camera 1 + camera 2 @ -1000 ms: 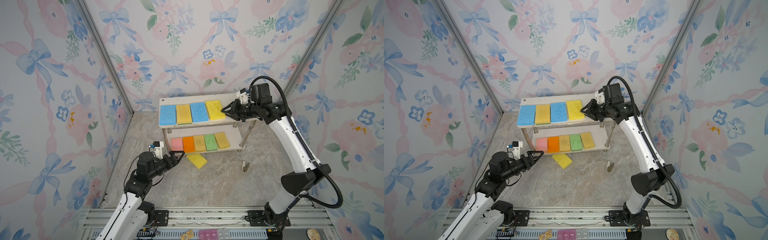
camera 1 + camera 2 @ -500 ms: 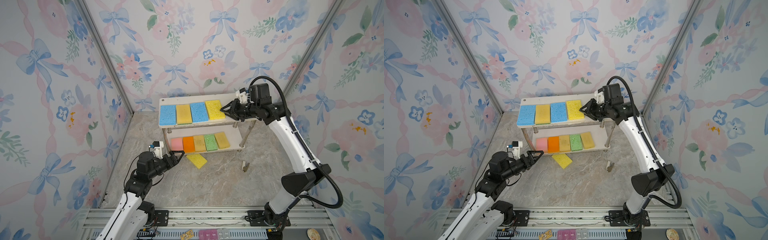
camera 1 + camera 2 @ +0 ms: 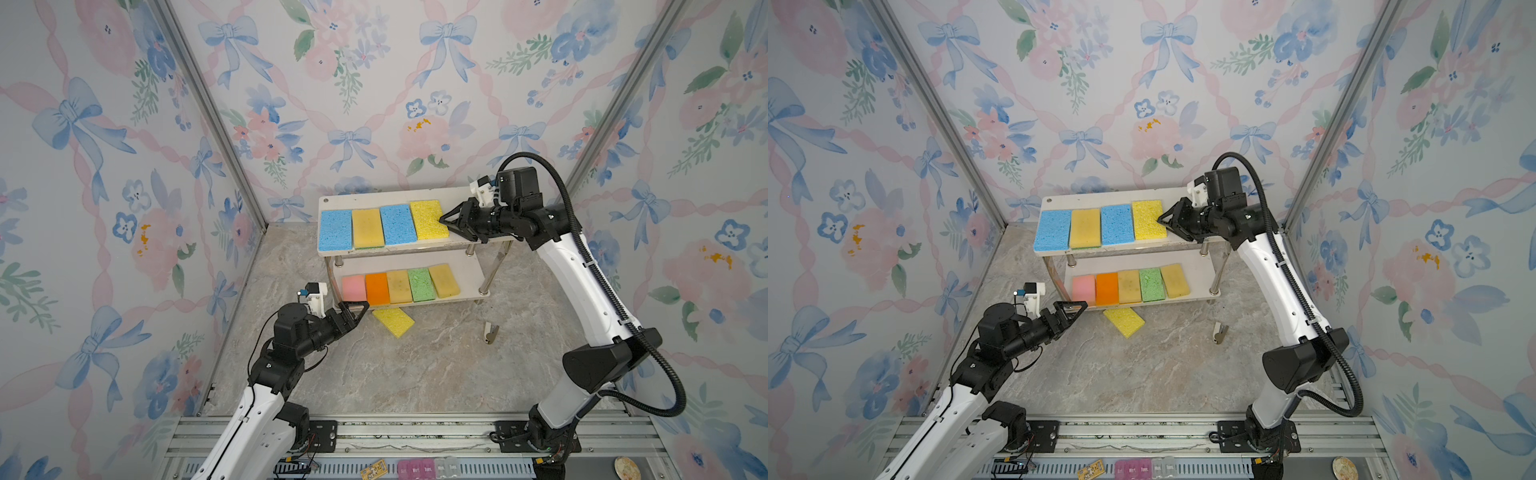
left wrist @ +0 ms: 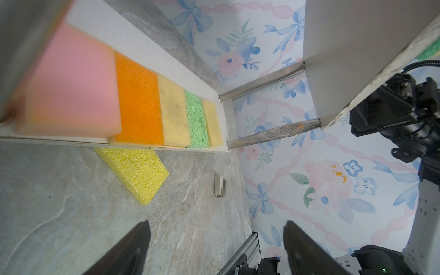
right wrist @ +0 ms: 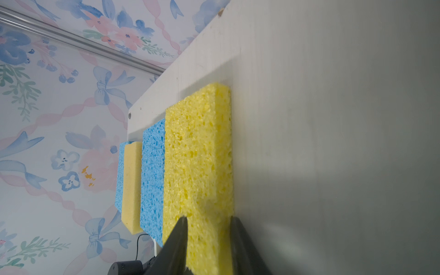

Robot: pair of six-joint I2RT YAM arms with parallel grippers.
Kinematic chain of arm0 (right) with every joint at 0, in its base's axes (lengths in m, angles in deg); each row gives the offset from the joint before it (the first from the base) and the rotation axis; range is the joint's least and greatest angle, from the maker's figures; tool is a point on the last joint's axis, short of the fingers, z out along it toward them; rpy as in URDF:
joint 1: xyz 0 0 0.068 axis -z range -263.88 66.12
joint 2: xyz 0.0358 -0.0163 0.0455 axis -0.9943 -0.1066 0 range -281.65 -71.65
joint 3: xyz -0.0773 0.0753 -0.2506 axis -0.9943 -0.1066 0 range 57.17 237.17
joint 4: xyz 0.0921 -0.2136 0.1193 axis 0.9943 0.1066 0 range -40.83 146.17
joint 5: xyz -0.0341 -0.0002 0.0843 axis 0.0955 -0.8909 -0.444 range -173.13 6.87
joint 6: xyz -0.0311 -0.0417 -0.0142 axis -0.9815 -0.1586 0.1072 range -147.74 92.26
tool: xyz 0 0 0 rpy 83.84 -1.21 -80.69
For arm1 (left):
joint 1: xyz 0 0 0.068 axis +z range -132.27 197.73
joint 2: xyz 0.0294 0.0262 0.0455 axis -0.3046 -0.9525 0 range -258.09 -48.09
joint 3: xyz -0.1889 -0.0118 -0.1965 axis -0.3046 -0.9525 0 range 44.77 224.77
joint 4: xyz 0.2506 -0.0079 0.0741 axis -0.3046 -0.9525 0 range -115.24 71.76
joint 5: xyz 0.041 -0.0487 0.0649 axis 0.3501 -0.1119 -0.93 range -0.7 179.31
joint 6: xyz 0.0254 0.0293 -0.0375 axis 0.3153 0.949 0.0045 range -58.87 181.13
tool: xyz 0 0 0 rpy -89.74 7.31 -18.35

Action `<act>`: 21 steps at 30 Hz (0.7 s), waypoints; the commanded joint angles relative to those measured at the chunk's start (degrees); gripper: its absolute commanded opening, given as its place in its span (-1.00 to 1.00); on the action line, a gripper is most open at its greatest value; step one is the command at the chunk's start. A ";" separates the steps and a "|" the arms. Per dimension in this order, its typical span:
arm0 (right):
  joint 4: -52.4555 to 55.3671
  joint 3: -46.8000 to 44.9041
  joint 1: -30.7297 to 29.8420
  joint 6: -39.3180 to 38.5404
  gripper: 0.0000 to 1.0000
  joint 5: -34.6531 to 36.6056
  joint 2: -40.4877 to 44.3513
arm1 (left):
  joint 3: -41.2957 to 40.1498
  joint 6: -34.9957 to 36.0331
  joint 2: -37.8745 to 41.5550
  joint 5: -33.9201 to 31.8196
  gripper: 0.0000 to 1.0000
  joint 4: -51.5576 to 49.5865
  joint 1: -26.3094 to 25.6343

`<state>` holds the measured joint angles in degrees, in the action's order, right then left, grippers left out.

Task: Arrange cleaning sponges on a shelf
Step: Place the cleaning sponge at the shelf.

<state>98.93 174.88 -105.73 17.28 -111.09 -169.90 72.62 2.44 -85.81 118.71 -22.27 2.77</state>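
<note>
Though illegibly small, lettering on pink boxes, apart from shelf

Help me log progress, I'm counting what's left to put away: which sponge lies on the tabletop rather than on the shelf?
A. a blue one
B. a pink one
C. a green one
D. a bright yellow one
D: a bright yellow sponge lies on the tabletop just in front of the shelf, while the pink sponge, the green sponge and both blue sponges sit on its boards.
</note>
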 commanded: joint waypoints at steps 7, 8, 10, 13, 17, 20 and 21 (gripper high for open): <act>-1.49 0.72 -0.26 -0.12 -0.23 -1.98 -0.58 | -0.60 1.04 -0.34 -0.08 0.79 -0.36 0.28; -1.67 0.72 -0.30 -0.05 -0.22 -2.26 -0.77 | -0.54 1.12 -0.41 -0.05 0.79 -0.33 0.28; -1.86 0.88 -0.30 -0.10 -0.21 -2.61 -1.05 | -0.44 1.13 -0.57 -0.05 0.79 -0.29 0.31; -1.94 0.86 -0.30 -0.26 -0.20 -2.69 -1.31 | -0.46 1.21 -0.78 0.00 0.79 -0.31 0.29; -1.29 1.19 -0.11 -1.22 -0.16 -1.64 -1.31 | -0.61 1.15 -0.55 0.03 0.80 -0.33 0.29; -0.72 1.59 0.31 -1.75 -0.12 -1.30 -1.41 | -0.60 1.13 -0.62 0.12 0.80 -0.32 0.34; -0.71 1.63 0.42 -1.85 -0.11 -1.33 -1.41 | -0.48 1.13 -0.73 0.14 0.80 -0.34 0.30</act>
<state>97.94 175.04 -105.69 16.69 -112.71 -170.36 72.62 2.44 -86.55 118.71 -22.27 2.77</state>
